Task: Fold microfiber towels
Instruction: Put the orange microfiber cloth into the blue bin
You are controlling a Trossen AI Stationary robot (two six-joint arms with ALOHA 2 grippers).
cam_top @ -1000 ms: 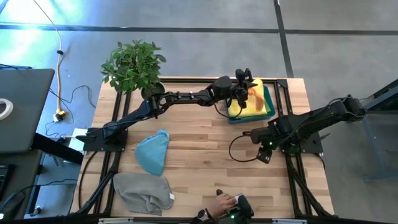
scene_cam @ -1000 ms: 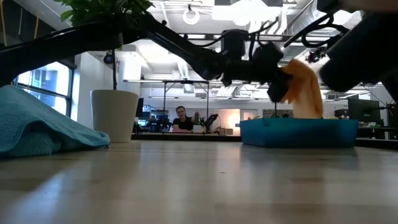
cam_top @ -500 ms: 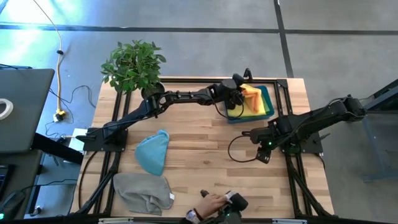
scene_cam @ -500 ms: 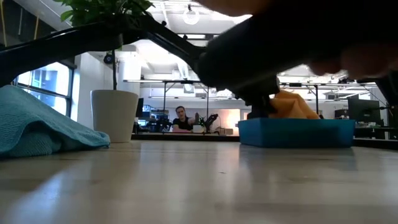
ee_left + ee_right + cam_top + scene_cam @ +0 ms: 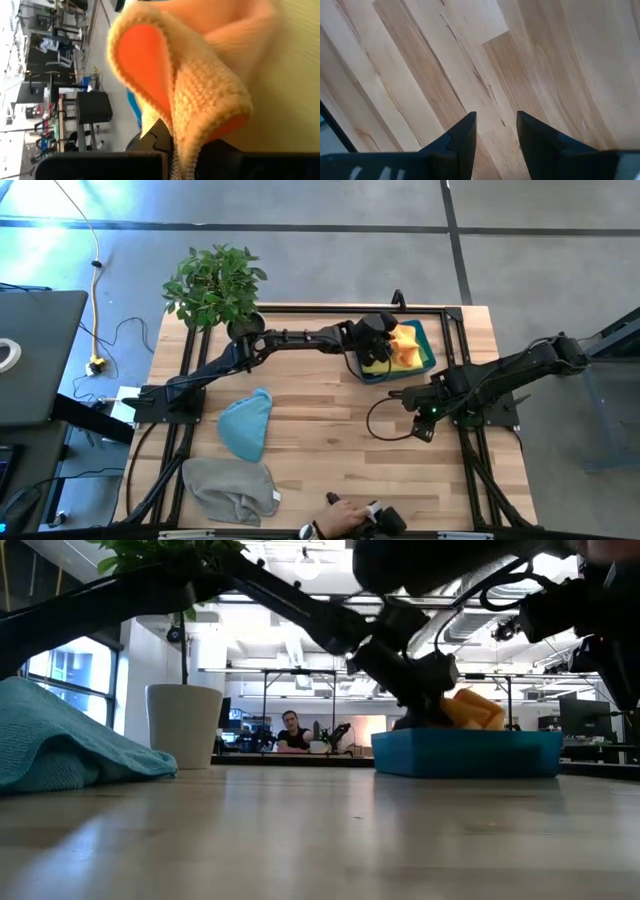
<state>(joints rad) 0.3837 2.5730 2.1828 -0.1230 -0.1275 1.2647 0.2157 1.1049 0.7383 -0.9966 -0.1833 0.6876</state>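
An orange towel (image 5: 407, 343) lies bunched in the blue bin (image 5: 432, 350) at the table's far side, on a yellow towel (image 5: 379, 366). My left gripper (image 5: 376, 346) is at the bin's left end, shut on the orange towel (image 5: 190, 100). In the low view the orange towel (image 5: 474, 708) shows above the bin's wall (image 5: 465, 753). A light blue towel (image 5: 246, 426) and a grey towel (image 5: 231, 488) lie crumpled on the table's left half. My right gripper (image 5: 424, 432) is open and empty just above the bare wood (image 5: 496, 120) at the right. My left gripper pinches a folded edge of the orange towel (image 5: 186, 150) between its two fingers; the loop of the fold bulges out beyond them. The fingers slant down into the bin from the table's left. The rest of the towel rests on the yellow towel in the bin.
A potted plant (image 5: 214, 285) stands at the far left corner. A person's hand (image 5: 340, 514) reaches over the near edge by a dark device. Metal frame rails run along both table sides. Bare wood lies in the table's middle (image 5: 320, 420).
My left gripper has gone down and toward the table's near left with the orange towel still in its hold. The towel hung above the bin and now lies bunched in it. The bin has slid a little left and turned. The person's hand has moved left along the near edge.
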